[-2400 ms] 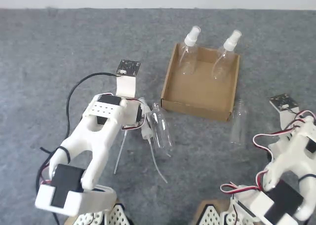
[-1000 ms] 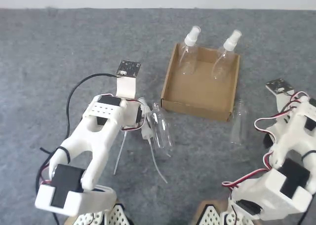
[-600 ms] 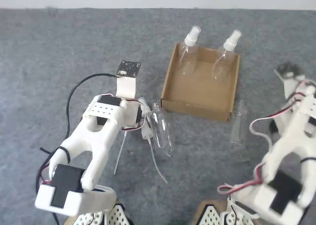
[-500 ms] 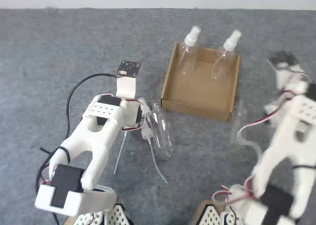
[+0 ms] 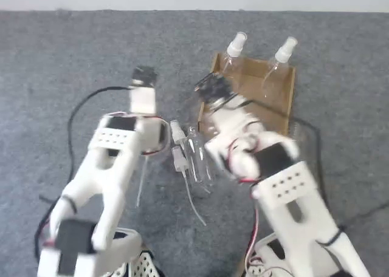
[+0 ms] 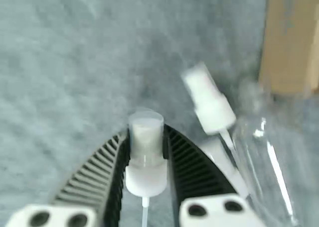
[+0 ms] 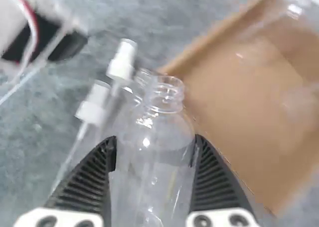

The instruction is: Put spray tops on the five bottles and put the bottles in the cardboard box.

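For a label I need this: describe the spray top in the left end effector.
Find the cardboard box; near its corner a clear bottle lies on the carpet. Three white spray tops are beside it: this spray top sits between the black ribbed fingers of the left end effector, the other two lie loose.

Four bottles (image 5: pixel 197 155), two loose spray tops (image 5: pixel 178 158), one cardboard box (image 5: pixel 285 101), two arms (image 5: pixel 109 167)

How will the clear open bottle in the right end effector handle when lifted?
Probably light: the open bottle looks empty and see-through. Its smooth round wall could slip or twist between the right end effector's ribbed fingers. Likely thin plastic, so a hard squeeze may dent it; set lying down, it could roll.
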Tool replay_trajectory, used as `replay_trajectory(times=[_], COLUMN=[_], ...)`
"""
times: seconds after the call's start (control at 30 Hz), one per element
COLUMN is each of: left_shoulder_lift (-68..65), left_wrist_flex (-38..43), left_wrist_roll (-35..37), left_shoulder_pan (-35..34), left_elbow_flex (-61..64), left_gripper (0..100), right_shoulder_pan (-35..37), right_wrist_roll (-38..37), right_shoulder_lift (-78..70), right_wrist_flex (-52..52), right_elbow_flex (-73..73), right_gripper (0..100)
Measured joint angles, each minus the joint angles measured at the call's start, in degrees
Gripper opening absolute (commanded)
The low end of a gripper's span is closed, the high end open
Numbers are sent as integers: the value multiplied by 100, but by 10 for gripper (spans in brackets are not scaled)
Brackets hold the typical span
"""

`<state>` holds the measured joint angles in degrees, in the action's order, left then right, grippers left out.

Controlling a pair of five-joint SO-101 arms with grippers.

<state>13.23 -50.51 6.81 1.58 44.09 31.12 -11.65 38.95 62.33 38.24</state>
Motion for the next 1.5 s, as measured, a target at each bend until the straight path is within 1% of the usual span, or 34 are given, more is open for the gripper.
replay_trajectory(times=[0.13, 0.23, 0.3, 0.4, 0.5, 0.6, 0.67, 0.73, 0.9, 1.1, 1.17, 1.37, 1.5], left_shoulder_lift=[1037, 1899, 2409, 2980, 3165, 3174, 3174, 3165, 3165, 3305, 3323, 3323, 3323], left_wrist_flex=[-123, -273, -527, -1020, -1468, -1846, -1960, -1960, -1978, -1644, -1503, -914, -404], left_wrist_roll=[9, 0, 0, 0, 0, 0, 0, 114, 862, 1468, 1688, 1811, 1811], left_shoulder_pan=[-431, -492, -510, -519, -519, -519, -519, -519, -510, -527, -413, 44, 114], left_elbow_flex=[97, 88, -62, -642, -1424, -2189, -2620, -2910, -3323, -3174, -3024, -2409, -1987], left_gripper=[9, 9, 10, 10, 10, 10, 10, 10, 10, 10, 10, 10, 10], right_shoulder_pan=[413, 686, 941, 1433, 1881, 1987, 1978, 1916, 1635, 1591, 1591, 1582, 1591], right_wrist_roll=[62, 70, 70, 70, 70, 79, 88, 114, 132, 149, 149, 149, 149], right_shoulder_lift=[0, 0, 9, 9, 9, 9, 9, 9, 9, 440, 721, 1626, 1996], right_wrist_flex=[-1037, -1336, -1407, -1451, -1644, -1837, -2119, -2365, -2804, -3543, -3692, -3763, -3763], right_elbow_flex=[853, 1196, 1363, 1653, 1705, 1705, 1723, 1723, 1864, 2576, 2787, 3349, 3560], right_gripper=[6, 6, 6, 6, 6, 6, 6, 6, 6, 6, 6, 6, 6])
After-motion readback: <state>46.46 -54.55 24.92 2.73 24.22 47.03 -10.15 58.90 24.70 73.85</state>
